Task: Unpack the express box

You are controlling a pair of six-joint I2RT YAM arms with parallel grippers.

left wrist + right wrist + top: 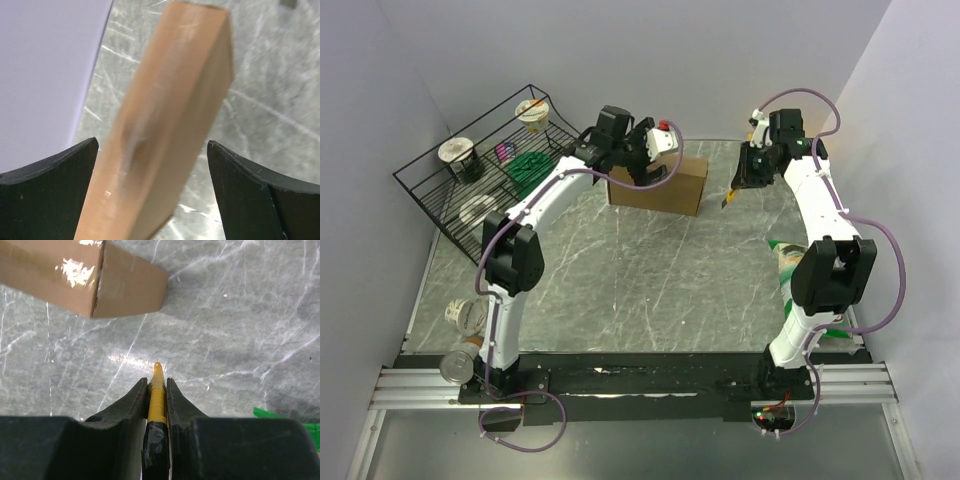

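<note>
The express box, a plain brown carton, lies on the marble table at the back centre. My left gripper hovers over its top left end. In the left wrist view the box runs up between the jaws of my left gripper, which stand wide open; a clear gap shows on the right side. My right gripper is to the right of the box, shut on a yellow cutter with a black taped handle. The cutter's tip points at the table, short of the box's corner.
A black wire rack at the back left holds cups and a green item. A cup and a can sit near the left arm's base. A green and white bag lies by the right arm. Walls close in on three sides.
</note>
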